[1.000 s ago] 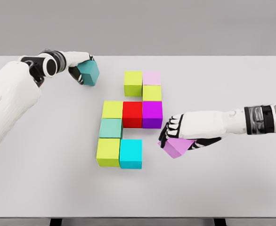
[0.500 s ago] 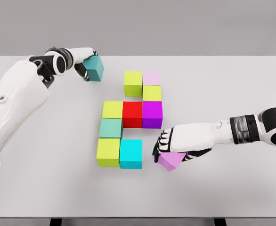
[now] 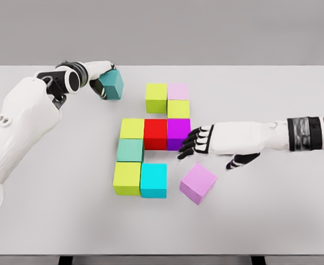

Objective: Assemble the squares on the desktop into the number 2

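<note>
The rigid, probably light violet cube lies skewed on the tabletop; grip opposite flat faces, since the right hand hovers spread and empty while the left hand clasps a teal cube.

Nine-cube cluster, skewed violet cube beside; teal cube apart.

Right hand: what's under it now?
Under the right hand shows bare table; its fingertips overlap the purple cube's lower right corner. The lilac cube lies free, nearer the camera.
</note>
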Robot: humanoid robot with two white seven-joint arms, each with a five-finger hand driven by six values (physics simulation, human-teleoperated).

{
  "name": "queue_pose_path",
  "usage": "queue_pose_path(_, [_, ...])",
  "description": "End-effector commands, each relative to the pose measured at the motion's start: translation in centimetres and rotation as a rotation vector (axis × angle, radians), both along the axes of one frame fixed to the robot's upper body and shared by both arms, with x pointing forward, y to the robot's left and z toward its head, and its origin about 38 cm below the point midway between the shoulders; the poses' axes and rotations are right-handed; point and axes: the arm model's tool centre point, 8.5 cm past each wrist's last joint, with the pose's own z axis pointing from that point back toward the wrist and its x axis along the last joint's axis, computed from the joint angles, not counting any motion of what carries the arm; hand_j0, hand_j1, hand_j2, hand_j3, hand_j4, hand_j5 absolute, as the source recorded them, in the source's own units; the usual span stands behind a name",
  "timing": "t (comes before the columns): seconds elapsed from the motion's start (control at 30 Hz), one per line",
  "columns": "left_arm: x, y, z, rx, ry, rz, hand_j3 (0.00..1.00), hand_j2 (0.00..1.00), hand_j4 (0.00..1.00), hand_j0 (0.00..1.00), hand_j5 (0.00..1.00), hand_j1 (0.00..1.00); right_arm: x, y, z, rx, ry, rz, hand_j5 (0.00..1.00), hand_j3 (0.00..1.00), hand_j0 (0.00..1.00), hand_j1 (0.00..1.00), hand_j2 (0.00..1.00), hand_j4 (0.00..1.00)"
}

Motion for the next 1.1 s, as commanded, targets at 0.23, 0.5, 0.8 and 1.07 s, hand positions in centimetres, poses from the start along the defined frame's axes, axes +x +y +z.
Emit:
queue_pose_path(0.23, [-0.4, -1.7, 0.6, -0.032, 0.003, 0.065, 0.49, 0.49, 0.49, 0.49, 0.49, 0.49, -1.5, -7.6, 0.9, -0.023, 0.113, -0.163, 1.0, 1.0, 1.0, 1.0, 1.0, 1.0])
queue_pose_path(0.5, [-0.6, -1.8, 0.6, -0.037, 0.011, 0.101, 0.49, 0.49, 0.49, 0.49, 0.49, 0.49, -3.9, -10.5, -2.5, -0.164, 0.229, -0.194, 1.0, 1.0, 1.0, 1.0, 1.0, 1.0])
queue_pose_path(0.8, [-1.2, -3.2, 0.1, -0.06, 0.033, 0.08, 0.49, 0.49, 0.49, 0.49, 0.49, 0.49, -5.1, -10.3, -5.3, -0.256, 0.254, -0.158, 1.0, 1.0, 1.0, 1.0, 1.0, 1.0])
queue_pose_path(1.07, [-1.4, -3.7, -0.2, -0.066, 0.038, 0.071, 0.49, 0.49, 0.49, 0.49, 0.49, 0.49, -4.3, -7.0, -6.2, -0.22, 0.219, -0.087, 1.0, 1.0, 1.0, 1.0, 1.0, 1.0])
